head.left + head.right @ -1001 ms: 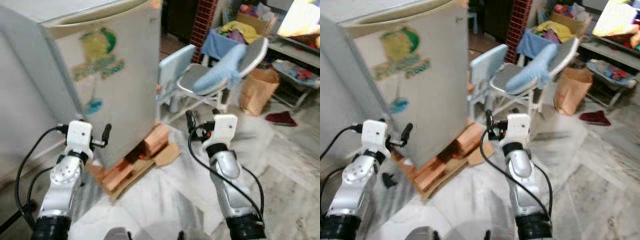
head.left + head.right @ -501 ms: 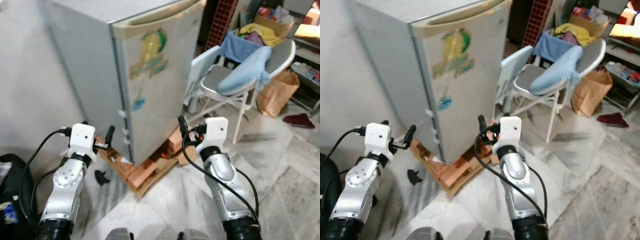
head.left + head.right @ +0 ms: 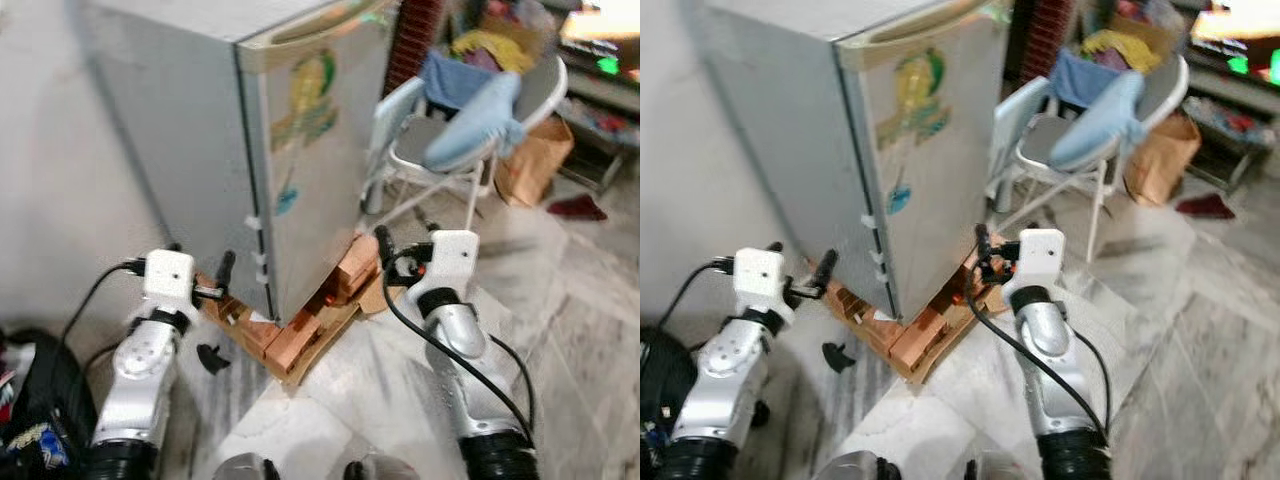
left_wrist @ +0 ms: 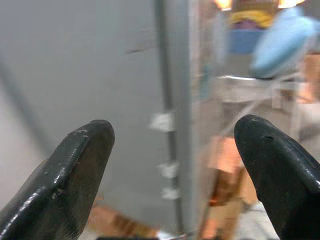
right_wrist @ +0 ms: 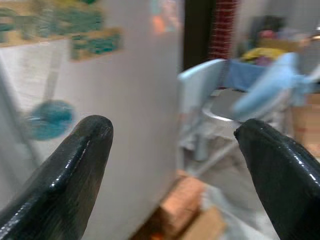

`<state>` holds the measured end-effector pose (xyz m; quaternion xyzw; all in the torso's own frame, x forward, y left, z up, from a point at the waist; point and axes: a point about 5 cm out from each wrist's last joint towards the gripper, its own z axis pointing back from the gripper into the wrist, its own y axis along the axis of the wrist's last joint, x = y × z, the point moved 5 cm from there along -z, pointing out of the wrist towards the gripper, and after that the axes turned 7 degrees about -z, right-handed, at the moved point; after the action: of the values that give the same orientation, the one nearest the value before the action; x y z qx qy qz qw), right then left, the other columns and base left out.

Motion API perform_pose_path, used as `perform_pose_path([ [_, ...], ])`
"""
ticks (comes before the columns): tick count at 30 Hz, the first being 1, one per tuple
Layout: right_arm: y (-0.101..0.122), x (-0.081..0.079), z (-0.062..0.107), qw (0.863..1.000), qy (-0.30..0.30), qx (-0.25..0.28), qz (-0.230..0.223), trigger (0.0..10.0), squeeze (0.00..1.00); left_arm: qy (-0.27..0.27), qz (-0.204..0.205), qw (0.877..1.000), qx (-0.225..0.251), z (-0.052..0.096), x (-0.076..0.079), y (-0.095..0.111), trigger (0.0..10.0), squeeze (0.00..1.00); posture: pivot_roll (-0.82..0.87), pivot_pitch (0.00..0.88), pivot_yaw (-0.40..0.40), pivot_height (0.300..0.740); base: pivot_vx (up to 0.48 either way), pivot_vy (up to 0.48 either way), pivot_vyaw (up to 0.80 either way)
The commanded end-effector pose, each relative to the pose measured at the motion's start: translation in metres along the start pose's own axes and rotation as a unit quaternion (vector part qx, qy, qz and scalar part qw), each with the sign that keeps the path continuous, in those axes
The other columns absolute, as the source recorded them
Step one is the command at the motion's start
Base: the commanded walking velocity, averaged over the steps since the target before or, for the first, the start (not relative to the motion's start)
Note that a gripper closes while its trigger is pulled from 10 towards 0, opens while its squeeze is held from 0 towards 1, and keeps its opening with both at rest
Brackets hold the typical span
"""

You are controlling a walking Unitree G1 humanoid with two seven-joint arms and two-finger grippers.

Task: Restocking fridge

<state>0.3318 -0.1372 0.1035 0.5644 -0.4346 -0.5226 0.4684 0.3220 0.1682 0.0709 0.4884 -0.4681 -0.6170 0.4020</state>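
A small grey fridge (image 3: 200, 140) stands with its door (image 3: 320, 150) closed; yellow and green stickers (image 3: 310, 90) cover the door front. It rests on bricks and boards (image 3: 300, 335). My left gripper (image 3: 200, 262) is raised in front of the fridge's near corner, open and empty, its fingers (image 4: 75, 170) wide apart. My right gripper (image 3: 408, 236) is held up by the door's lower right side, also open with nothing between its fingers (image 5: 75, 165).
A folding chair (image 3: 440, 150) with a light blue cushion stands right of the fridge, a brown paper bag (image 3: 525, 165) beyond it. A black bag (image 3: 30, 400) lies at the lower left by the wall. A small black object (image 3: 210, 355) lies on the floor.
The whole view has swung, so the fridge's side and near corner now show along with the door front. Both arms keep the same raised pose with fingers apart.
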Motion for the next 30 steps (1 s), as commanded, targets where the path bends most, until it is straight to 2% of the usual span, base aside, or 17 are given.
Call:
perform_pose_path([
  [1, 0.007, -0.007, -0.001, 1.000, 0.009, 0.013, -0.004, 10.0, 0.00, 0.007, -0.007, 1.000, 0.005, 0.000, -0.007, 0.004, 10.0, 0.00, 0.00, 0.007, -0.036, 0.740, 0.000, 0.476, -0.70],
  [10, 0.006, -0.007, -0.001, 1.000, 0.010, 0.010, -0.010, 10.0, 0.00, 0.000, -0.012, 1.000, 0.003, 0.000, -0.004, 0.003, 10.0, 0.00, 0.01, 0.003, -0.032, 0.740, 0.000, 0.478, -0.07],
  [15, 0.007, -0.009, -0.002, 1.000, 0.012, 0.011, -0.009, 10.0, 0.00, -0.019, -0.019, 0.999, 0.024, 0.000, 0.001, 0.009, 10.0, 0.00, 0.01, 0.001, -0.033, 0.740, 0.158, 0.381, 0.00],
  [18, 0.007, -0.008, -0.002, 1.000, 0.006, 0.011, -0.005, 10.0, 0.00, -0.021, -0.022, 0.999, 0.034, 0.000, 0.003, 0.013, 10.0, 0.00, 0.01, 0.000, -0.034, 0.740, 0.412, 0.000, 0.00],
  [25, 0.005, -0.007, -0.003, 1.000, 0.006, 0.005, -0.008, 10.0, 0.00, -0.012, -0.019, 0.999, 0.033, -0.001, 0.001, 0.013, 10.0, 0.00, 0.01, 0.000, -0.036, 0.740, 0.000, 0.000, 0.00],
  [30, 0.005, -0.006, -0.002, 1.000, 0.004, 0.006, -0.007, 10.0, 0.00, -0.018, -0.020, 0.999, 0.036, 0.000, 0.003, 0.014, 10.0, 0.00, 0.01, 0.000, -0.036, 0.740, 0.000, 0.000, -0.75],
])
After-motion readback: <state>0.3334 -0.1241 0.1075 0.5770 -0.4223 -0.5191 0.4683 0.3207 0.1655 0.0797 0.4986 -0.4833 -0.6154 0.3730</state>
